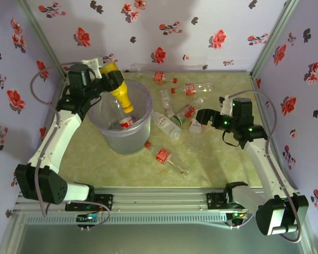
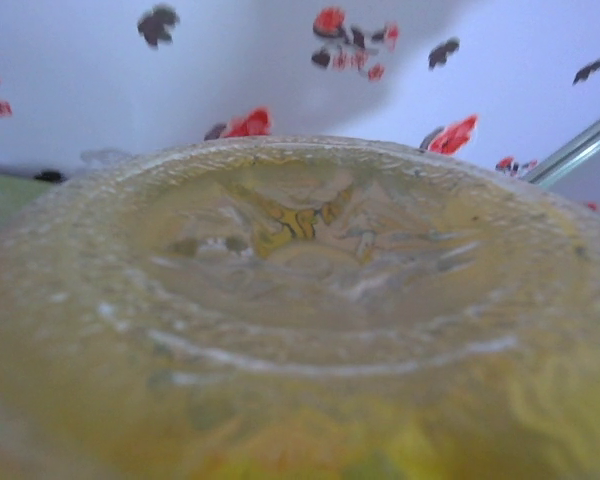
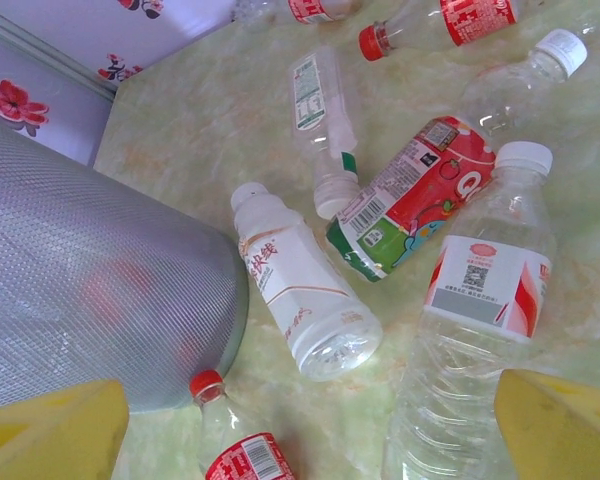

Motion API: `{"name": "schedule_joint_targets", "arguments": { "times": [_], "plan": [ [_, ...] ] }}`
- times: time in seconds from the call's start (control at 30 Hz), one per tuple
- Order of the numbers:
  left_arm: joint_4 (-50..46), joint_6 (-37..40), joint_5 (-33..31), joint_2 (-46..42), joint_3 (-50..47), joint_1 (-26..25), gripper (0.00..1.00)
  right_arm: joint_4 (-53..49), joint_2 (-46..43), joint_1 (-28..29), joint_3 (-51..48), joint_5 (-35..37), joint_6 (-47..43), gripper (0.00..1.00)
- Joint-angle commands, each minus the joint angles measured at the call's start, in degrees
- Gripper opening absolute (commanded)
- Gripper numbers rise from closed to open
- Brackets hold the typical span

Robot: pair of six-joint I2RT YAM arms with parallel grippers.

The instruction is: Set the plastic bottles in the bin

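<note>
Drop step in hand: yellow bottle (image 1: 123,94) is clamped in left jaws, tilted neck-down over the bin (image 1: 124,144). Release is called for next. Right jaws are held apart above loose bottles (image 3: 302,290) on the surface (image 1: 217,165).

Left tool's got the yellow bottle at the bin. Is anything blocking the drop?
Nothing visible. The yellow bottle, held in the left tool, hangs tilted cap-down over the bin's open mouth. A red-labelled bottle lies at the bottom.
</note>
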Motion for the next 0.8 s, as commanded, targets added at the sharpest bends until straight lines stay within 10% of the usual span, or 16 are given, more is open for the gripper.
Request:
{"name": "schedule_joint_targets", "arguments": {
  "times": [0.0, 0.77],
  "plan": [
    [2.4, 1.7, -1.6, -0.5, -2.1, -2.7, 0.29, -0.7, 0.4, -0.4, -1.0, 1.7, -0.3, 0.95],
    [5.9, 1.4, -11.1, 3.0, -16.6, -10.1, 0.28, -0.2, 6.7, 0.9, -6.3, 14.2, 8.7, 0.95]
  ]
}}
